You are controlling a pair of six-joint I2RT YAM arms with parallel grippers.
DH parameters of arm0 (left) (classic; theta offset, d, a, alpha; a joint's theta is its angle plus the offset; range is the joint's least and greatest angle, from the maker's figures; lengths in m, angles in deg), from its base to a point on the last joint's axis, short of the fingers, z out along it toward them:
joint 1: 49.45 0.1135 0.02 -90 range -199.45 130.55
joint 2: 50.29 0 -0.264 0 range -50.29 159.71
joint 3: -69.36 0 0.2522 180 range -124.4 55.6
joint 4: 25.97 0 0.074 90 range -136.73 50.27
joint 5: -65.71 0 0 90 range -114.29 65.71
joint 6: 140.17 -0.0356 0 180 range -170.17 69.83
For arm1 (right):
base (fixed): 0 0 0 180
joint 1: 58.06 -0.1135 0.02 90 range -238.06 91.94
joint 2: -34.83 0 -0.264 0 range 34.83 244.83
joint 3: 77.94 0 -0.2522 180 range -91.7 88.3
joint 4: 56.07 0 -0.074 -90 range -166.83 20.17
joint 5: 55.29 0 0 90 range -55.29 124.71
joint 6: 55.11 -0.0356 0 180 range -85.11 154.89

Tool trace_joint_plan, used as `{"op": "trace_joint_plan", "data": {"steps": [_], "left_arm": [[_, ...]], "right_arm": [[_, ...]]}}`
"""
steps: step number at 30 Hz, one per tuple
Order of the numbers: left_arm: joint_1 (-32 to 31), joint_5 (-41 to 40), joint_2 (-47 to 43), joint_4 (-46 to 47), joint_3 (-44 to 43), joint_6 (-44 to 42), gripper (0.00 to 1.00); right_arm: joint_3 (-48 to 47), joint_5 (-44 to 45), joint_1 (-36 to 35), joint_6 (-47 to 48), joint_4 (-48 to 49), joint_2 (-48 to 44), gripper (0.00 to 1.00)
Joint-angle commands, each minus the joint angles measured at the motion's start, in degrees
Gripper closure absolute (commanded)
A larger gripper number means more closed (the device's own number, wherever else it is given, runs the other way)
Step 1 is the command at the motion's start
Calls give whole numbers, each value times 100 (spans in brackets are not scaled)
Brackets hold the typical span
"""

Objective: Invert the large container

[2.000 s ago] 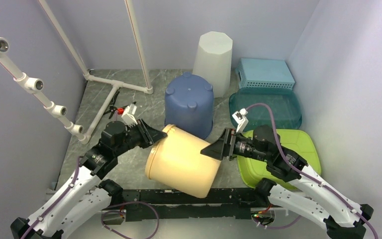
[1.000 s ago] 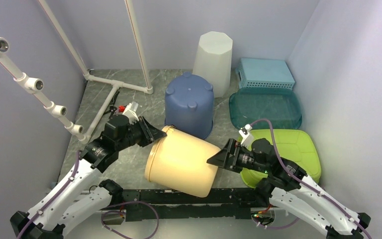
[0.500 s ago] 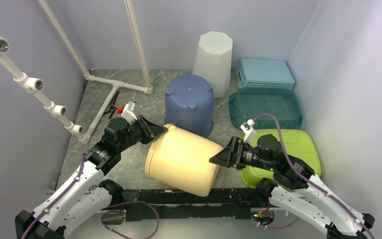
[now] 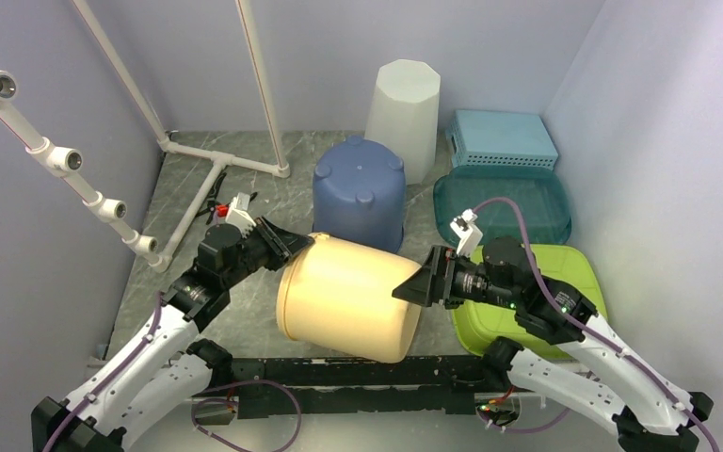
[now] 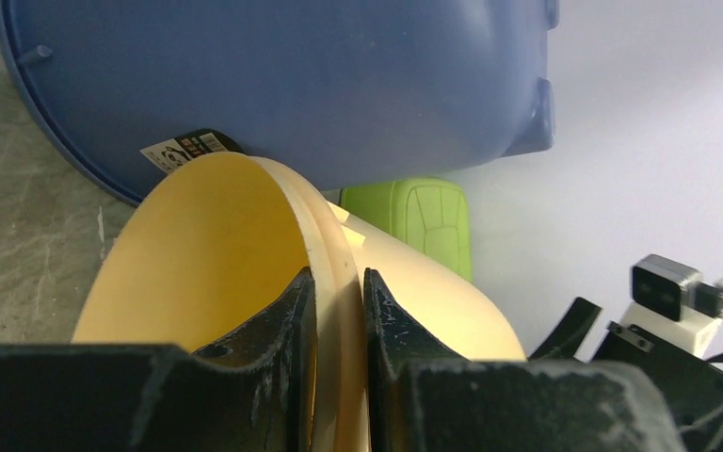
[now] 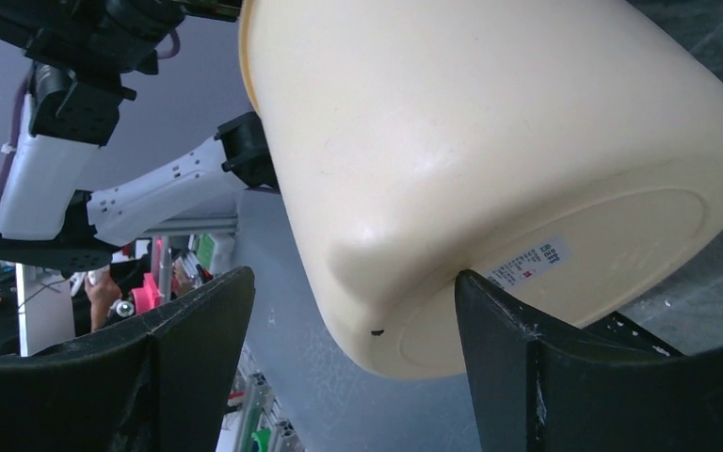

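Note:
The large container (image 4: 348, 297), a cream-yellow tub, lies on its side with its mouth to the left and its base to the right. My left gripper (image 4: 287, 247) is shut on its upper rim. In the left wrist view the rim (image 5: 325, 235) runs between the two fingers of the left gripper (image 5: 339, 292), one inside the tub and one outside. My right gripper (image 4: 412, 287) stands open at the base. In the right wrist view the right gripper (image 6: 353, 276) straddles the tub's lower corner (image 6: 490, 141), and one finger (image 6: 499, 339) touches the base near its label.
An upturned blue bucket (image 4: 359, 196) stands just behind the tub, with an upturned white bin (image 4: 405, 104) behind it. A teal tray (image 4: 504, 207), a light blue basket (image 4: 502, 138) and a green tray (image 4: 565, 273) fill the right side. A white pipe frame (image 4: 216, 160) stands at the back left.
The right gripper is still at the tub's base, about as high and as open as before. The tub has turned slightly. The left gripper keeps its hold on the rim.

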Motion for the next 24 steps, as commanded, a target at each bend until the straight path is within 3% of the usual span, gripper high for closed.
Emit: {"op": "trace_joint_plan", "data": {"steps": [1, 13, 24], "left_arm": [[-292, 829, 78, -304, 78, -175, 97], [-291, -98, 250, -778, -197, -781, 97], [-267, -1032, 319, -929, 51, -787, 97]], "right_arm": [[-828, -532, -50, 115, 2759, 359, 20], [-1416, -538, -384, 360, 2897, 1288, 21], [-1914, 608, -1852, 923, 2446, 2930, 20]]}}
